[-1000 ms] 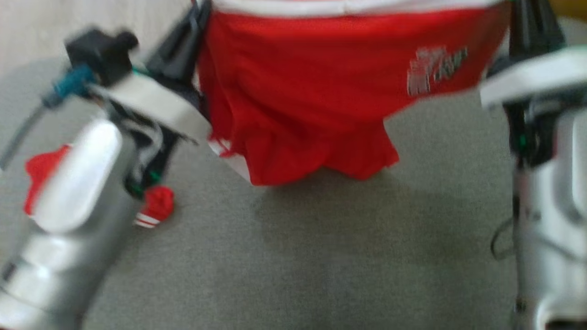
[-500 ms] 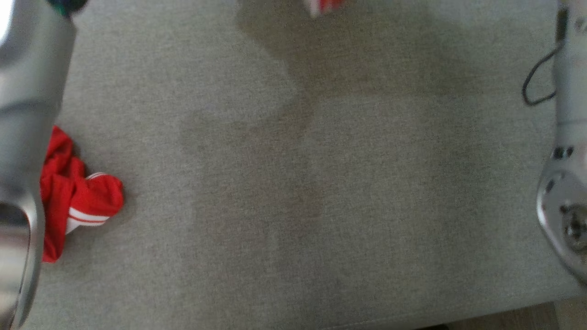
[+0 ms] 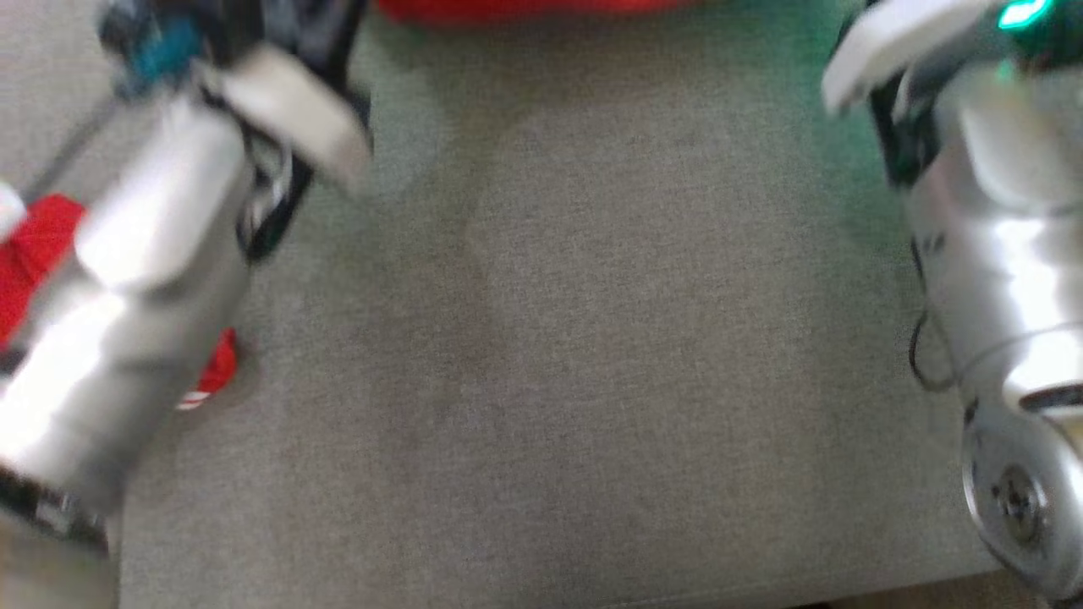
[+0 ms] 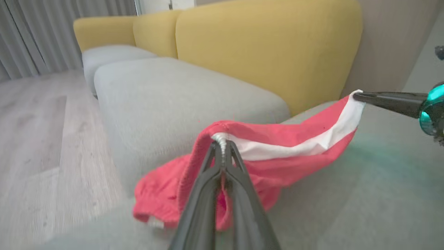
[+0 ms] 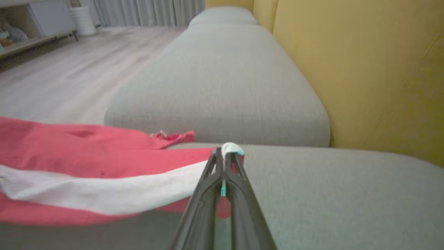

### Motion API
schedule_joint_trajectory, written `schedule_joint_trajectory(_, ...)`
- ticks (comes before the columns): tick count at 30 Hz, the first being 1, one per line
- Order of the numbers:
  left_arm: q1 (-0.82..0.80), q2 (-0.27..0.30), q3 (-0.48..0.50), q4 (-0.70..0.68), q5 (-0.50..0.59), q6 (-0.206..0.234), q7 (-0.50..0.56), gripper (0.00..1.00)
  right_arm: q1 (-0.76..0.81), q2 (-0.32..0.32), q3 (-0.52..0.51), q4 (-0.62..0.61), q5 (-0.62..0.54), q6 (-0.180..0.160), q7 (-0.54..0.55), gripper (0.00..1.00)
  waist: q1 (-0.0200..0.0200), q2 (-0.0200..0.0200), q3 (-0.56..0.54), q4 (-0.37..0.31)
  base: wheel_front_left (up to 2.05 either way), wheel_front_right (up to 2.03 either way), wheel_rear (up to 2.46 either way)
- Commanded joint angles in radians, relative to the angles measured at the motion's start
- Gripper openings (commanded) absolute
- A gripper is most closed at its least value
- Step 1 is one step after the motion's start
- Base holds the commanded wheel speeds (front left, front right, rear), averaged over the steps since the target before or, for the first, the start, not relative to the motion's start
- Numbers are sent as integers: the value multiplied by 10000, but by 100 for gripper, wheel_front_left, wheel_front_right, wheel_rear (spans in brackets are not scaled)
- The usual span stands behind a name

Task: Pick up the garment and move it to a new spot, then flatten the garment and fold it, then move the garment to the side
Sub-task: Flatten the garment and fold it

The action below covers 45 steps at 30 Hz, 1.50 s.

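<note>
small cloth: a crumpled red cloth with white stripes [image 3: 32,245] lies on the seat at the far left of the head view, partly hidden behind the left forearm.
left forearm: silvery and blurred [image 3: 127,288], slanting up over the left part of the seat.
left jaws: together, clamped on one bunched end of the garment's white band; the two long dark fingers [image 4: 204,194] meet at their tips in the left wrist view.
garment: a red fabric garment with a broad white band [image 4: 277,163], held up between the two arms over the seat. The band runs taut from one grip to the other, and the red cloth sags below it, bunched lowest under the left grip. I cannot tell whether those low folds touch the seat. In the head view its red edge [image 3: 525,8] shows at the top.
seat: a broad grey woven sofa cushion [image 3: 592,355].
right jaws: together, pinching the other end of the white band between dark fingers [image 5: 242,205].
right forearm: silvery [image 3: 1007,254], with a green light [image 3: 1019,15] at the wrist.
beyond, in the right wrist view: pale wooden floor [image 5: 69,69], a second grey cushion [image 5: 222,80], a mustard-yellow backrest [image 5: 364,69].
</note>
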Motion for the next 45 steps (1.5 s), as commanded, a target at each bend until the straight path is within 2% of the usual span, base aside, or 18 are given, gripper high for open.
schedule_joint_trajectory(1, -106, 550, 74, -398, -224, 17, -69, 0, -13, -18, 329, -112, 155, -7, 83, 0, 0, 0, -237, 55, 0, 0, 0)
schedule_joint_trajectory(7, 1773, 1317, -1474, -1555, -1062, 17, 471, 0, 1212, -611, 1861, 569, 1113, -7, 606, 0, 0, 0, -1156, 168, 0, 0, 0)
schedule_joint_trajectory(13, 3033, 1595, -2051, -2510, -1252, 184, 615, 0, 2431, -1167, 3581, 256, 2546, -7, 1738, 0, 0, 0, -2197, 256, 0, 0, 0)
schedule_joint_trajectory(17, 3704, 1569, -2228, -3044, -1328, 574, 626, 0, 3372, -1790, 4849, -708, 3784, -7, 2862, 0, 0, 0, -2956, 234, 0, 0, 0)
schedule_joint_trajectory(20, 4236, 1551, -2337, -3479, -1462, 893, 687, 0, 4105, -2525, 5636, -1708, 4750, -7, 3747, 0, 0, 0, -3501, 184, 0, 0, 0)
schedule_joint_trajectory(25, 5104, 1576, -2578, -4388, -1674, 1395, 873, 0, 5306, -3952, 6138, -3617, 6132, -7, 4884, 0, 0, 0, -4179, 160, 0, 0, 0)
schedule_joint_trajectory(28, 5539, 1664, -2704, -5113, -1815, 1672, 1051, 0, 6047, -4822, 5956, -4640, 6510, -7, 5440, 0, 0, 0, -4355, 151, 0, 0, 0)
schedule_joint_trajectory(30, 5676, 1689, -2731, -5378, -1878, 1765, 1106, 0, 6293, -5055, 5771, -4946, 6588, -7, 5598, 0, 0, 0, -4389, 151, 0, 0, 0)
schedule_joint_trajectory(33, 6011, 1712, -2769, -6152, -2067, 2047, 1239, 0, 7020, -5584, 4972, -5873, 6611, -7, 5913, 0, 0, 0, -4392, 176, 0, 0, 0)
schedule_joint_trajectory(35, 6110, 1713, -2708, -6510, -2139, 2228, 1226, 0, 7451, -5678, 4180, -6445, 6583, -7, 5912, 0, 0, 0, -4288, 206, 0, 0, 0)
schedule_joint_trajectory(38, 6007, 1730, -2591, -6710, -2054, 2438, 1169, 0, 7849, -5465, 3056, -7275, 6196, -7, 5872, 0, 0, 0, -4010, 292, 0, 0, 0)
schedule_joint_trajectory(45, 5257, 1601, -2185, -6767, -1902, 2532, 1085, 0, 7424, -4152, 1022, -8919, 4604, -7, 5929, 0, 0, 0, -3180, 753, 0, 0, 0)
